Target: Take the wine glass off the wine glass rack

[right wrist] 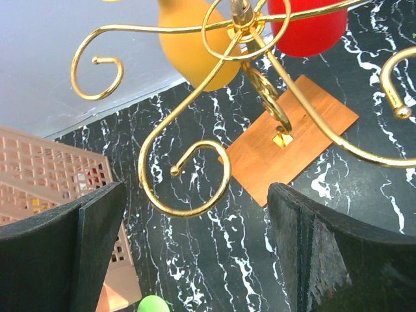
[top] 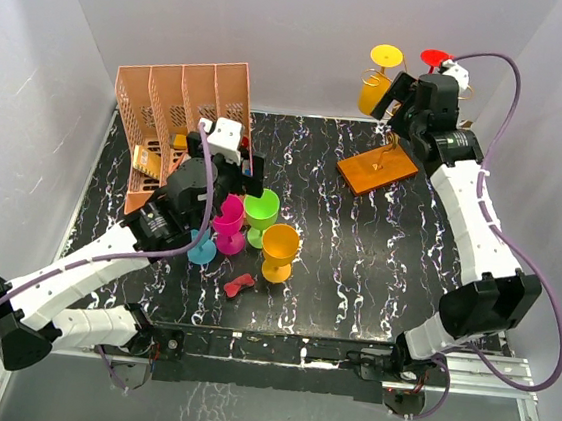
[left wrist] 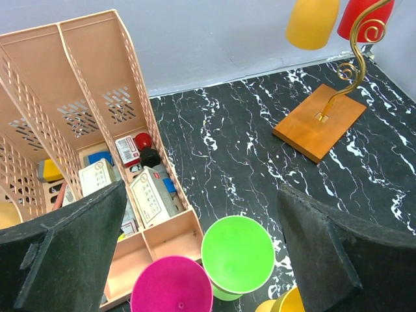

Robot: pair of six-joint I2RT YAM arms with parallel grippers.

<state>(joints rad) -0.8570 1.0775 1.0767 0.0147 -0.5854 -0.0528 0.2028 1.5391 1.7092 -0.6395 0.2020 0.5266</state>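
Wine glass [right wrist: 195,52] hanging, beyond right claw [right wrist: 196,190]

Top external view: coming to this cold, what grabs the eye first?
The gold wine glass rack at the far right, with a yellow glass and a red glass hanging upside down from it and the right pincer open beside its curled arms. Next, a pink glass, a green glass and an orange glass clustered left of centre, by the pink file organiser.
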